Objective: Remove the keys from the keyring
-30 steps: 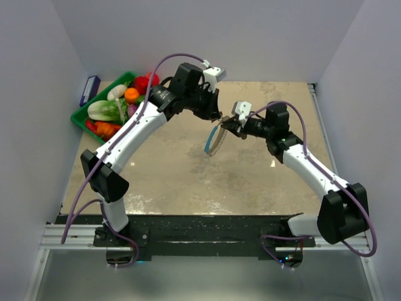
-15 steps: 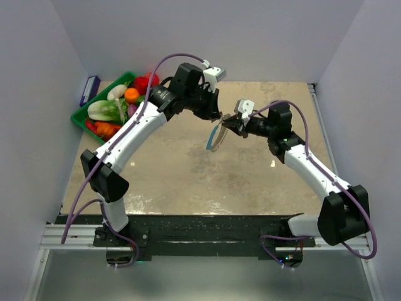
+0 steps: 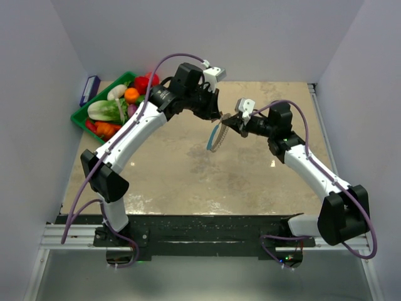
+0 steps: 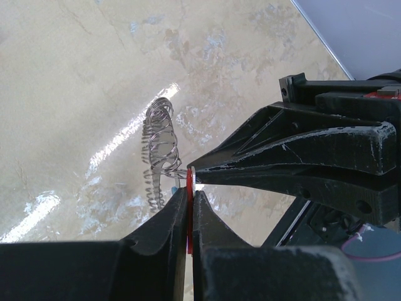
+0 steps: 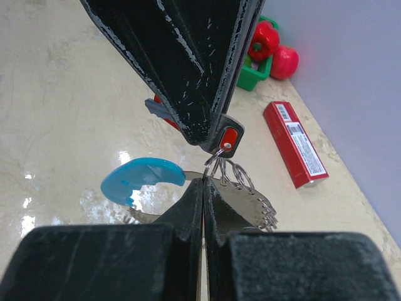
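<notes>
- Left gripper: fingers pinch the red-tabbed key.
- Right gripper: fingers pressed together on the keyring, just beside its blue section.
- Keyring: held above the table, between both grippers.
- Silvery keys: dangling from the keyring.

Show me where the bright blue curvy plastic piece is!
In the top view, the blue curved plastic piece hangs over the middle of the table, just below where the left gripper and right gripper meet.
</notes>
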Robot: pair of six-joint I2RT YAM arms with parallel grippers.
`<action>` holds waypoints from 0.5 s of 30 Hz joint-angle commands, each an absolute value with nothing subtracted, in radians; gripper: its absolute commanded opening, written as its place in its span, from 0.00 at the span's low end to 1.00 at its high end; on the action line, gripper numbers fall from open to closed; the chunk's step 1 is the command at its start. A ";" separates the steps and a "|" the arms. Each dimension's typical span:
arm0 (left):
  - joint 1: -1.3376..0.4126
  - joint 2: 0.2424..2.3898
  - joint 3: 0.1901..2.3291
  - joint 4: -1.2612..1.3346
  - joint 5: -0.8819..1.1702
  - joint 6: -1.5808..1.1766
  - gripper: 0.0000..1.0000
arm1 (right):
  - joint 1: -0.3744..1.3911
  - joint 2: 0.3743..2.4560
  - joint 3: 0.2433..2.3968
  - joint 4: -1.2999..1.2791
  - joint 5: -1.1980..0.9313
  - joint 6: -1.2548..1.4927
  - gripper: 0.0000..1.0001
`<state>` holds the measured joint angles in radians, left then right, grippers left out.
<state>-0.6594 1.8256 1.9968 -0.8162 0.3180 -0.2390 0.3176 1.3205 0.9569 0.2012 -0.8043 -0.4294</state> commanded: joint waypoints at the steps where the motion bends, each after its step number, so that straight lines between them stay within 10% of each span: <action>1: -0.652 1.795 2.002 -0.758 0.333 -0.218 0.00 | 0.314 1.301 0.965 0.226 -0.822 -0.429 0.00; 15: -0.655 1.802 1.962 -0.747 0.373 -0.209 0.00 | 0.313 1.296 1.022 0.137 -0.793 -0.491 0.00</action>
